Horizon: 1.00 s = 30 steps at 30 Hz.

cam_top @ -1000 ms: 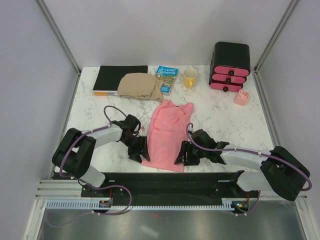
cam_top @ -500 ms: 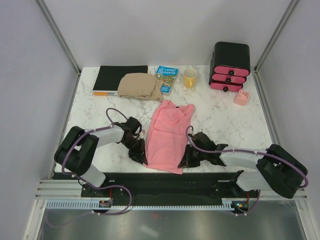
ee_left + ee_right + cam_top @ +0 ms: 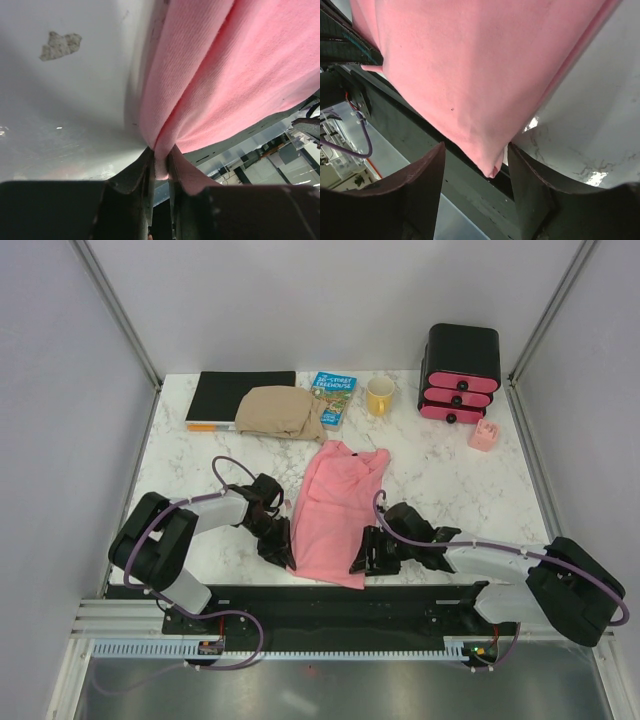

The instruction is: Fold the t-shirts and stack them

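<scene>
Seen from above, the t-shirt (image 3: 335, 510) lies spread on the counter (image 3: 440, 470). Its long axis runs from the near edge toward the far side, tilted a little to the right. The near hem is flanked by both hands. The left hand (image 3: 283, 545) is set at the near-left edge and the right hand (image 3: 362, 558) at the near-right corner. Each forearm is laid low and reaches inward, and neither hand is markedly nearer the cloth.

In the left wrist view, a ridge of pink cloth is pinched between the fingers (image 3: 142, 175), which are clamped on it just over the counter. From the pinch the cloth fans away up and to the right.

In the right wrist view, the fingers (image 3: 420, 185) are held apart. The hem corner lies between them and is not gripped. A closing on that corner is judged necessary before the hem can be lifted by both hands and carried along the long axis toward the far end.
</scene>
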Tool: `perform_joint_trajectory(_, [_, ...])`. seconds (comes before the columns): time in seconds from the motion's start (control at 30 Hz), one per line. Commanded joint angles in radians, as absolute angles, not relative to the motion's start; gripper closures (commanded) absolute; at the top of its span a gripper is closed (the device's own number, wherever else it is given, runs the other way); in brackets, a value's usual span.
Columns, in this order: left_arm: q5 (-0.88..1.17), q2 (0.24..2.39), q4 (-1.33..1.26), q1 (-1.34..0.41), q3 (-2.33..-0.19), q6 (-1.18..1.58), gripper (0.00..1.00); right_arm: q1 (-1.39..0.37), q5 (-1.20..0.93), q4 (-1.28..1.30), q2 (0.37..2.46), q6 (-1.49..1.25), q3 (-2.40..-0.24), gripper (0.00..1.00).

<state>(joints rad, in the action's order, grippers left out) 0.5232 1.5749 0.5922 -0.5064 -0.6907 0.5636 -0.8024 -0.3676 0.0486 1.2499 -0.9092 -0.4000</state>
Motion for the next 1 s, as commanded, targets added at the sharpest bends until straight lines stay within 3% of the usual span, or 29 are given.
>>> perform_joint_trajectory(0.0, [0.451, 1.592, 0.563, -0.512, -0.676, 0.561, 0.76, -0.804, -0.261, 0.177, 1.243, -0.871, -0.321, 0.39])
perform_joint_trajectory(0.37, [0.453, 1.597, 0.563, -0.512, -0.68, 0.56, 0.76, -0.804, -0.281, 0.153, 1.178, -0.896, -0.222, 0.4])
perform_joint_trajectory(0.73, [0.443, 1.575, 0.566, -0.512, -0.681, 0.56, 0.77, -0.815, -0.311, 0.046, 1.344, -0.896, -0.255, 0.41])
perform_joint_trajectory(0.83, [0.44, 1.569, 0.566, -0.512, -0.681, 0.561, 0.77, -0.819, -0.334, 0.008, 1.411, -0.9, -0.252, 0.48])
perform_joint_trajectory(0.87, [0.44, 1.569, 0.566, -0.512, -0.68, 0.563, 0.77, -0.821, -0.336, -0.026, 1.425, -0.902, -0.249, 0.64])
perform_joint_trajectory(0.97, [0.44, 1.566, 0.569, -0.512, -0.681, 0.561, 0.8, -0.824, -0.324, -0.003, 1.421, -0.9, -0.258, 0.9])
